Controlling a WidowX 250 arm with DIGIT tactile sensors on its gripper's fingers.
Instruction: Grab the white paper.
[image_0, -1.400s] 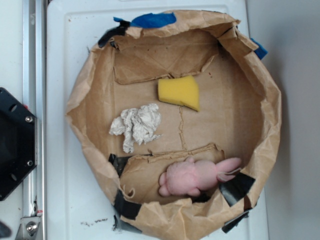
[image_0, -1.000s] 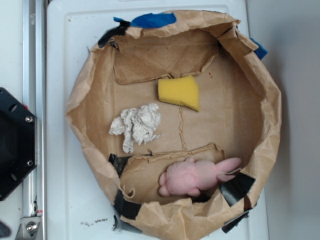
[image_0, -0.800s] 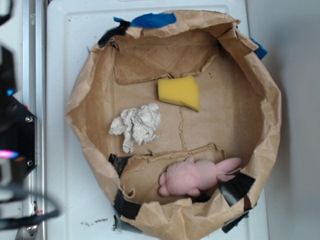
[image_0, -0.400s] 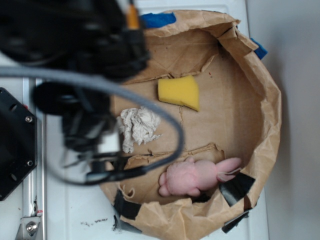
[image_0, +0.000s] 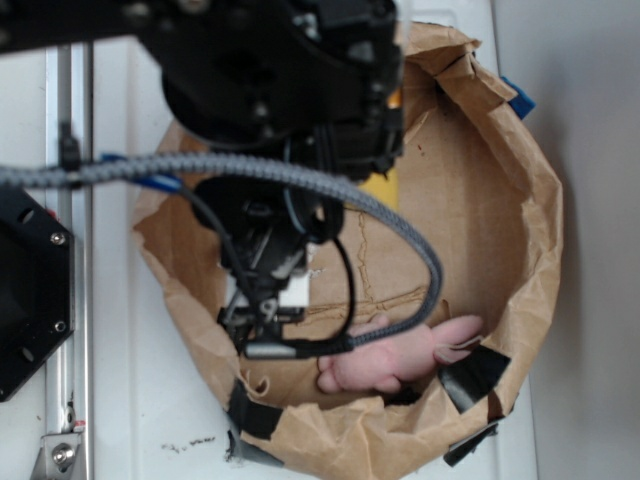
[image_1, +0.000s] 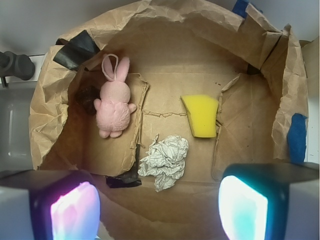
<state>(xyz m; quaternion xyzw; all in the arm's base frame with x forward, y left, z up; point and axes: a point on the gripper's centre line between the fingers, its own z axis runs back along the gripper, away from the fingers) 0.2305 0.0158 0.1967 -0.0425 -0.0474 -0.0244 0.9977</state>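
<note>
Nearest you in the wrist view: gripper (image_1: 160, 205), two fingers (image_1: 67, 205) at the bottom corners, spread wide, nothing between them.

Next: paper (image_1: 164, 161), a crumpled wad on the floor of the bag (image_1: 47, 115), just above the gap between the fingers, apart from both.

Beyond it: sponge (image_1: 201, 115) up and right, bunny (image_1: 115, 102) up and left, both clear of the paper.

Far rim: blue tape (image_1: 297, 137), black tape (image_1: 77, 47).

Exterior view: arm (image_0: 270, 90) covers the paper; you probably see only the sponge's edge. Bag sits on the white surface (image_0: 135, 390).
</note>
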